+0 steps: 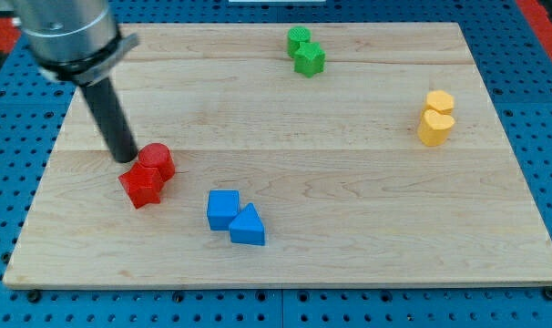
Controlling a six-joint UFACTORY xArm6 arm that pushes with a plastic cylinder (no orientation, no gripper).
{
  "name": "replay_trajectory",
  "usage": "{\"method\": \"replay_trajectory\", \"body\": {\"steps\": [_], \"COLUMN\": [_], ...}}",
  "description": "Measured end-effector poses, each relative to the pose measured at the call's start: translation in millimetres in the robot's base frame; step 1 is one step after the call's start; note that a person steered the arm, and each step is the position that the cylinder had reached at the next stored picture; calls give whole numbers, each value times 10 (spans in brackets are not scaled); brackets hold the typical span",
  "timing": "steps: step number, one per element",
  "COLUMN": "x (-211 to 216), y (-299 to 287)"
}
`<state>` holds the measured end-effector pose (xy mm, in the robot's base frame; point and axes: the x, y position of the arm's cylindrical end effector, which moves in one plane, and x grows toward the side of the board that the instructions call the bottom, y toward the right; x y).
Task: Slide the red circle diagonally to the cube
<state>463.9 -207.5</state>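
Note:
The red circle [157,160] lies at the board's left, touching a red star-shaped block [142,186] just below and to its left. My tip [124,158] stands right beside the red circle's left edge, above the red star. The blue cube [223,209] lies to the lower right of the red pair, touching a blue triangle [248,226] on its lower right.
Two green blocks [299,40] [309,59] touch each other at the view's top centre. Two yellow blocks [439,102] [434,128] touch at the view's right. The wooden board [349,246] rests on a blue pegboard. The arm's grey body [66,32] hangs over the top left corner.

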Motion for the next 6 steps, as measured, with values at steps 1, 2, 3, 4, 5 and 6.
{"method": "replay_trajectory", "body": {"steps": [1,2,3,4,5,6], "x": [123,-12,-20,-45,-155,-296], "y": [443,1145,1502,1689,1545,1745]}}
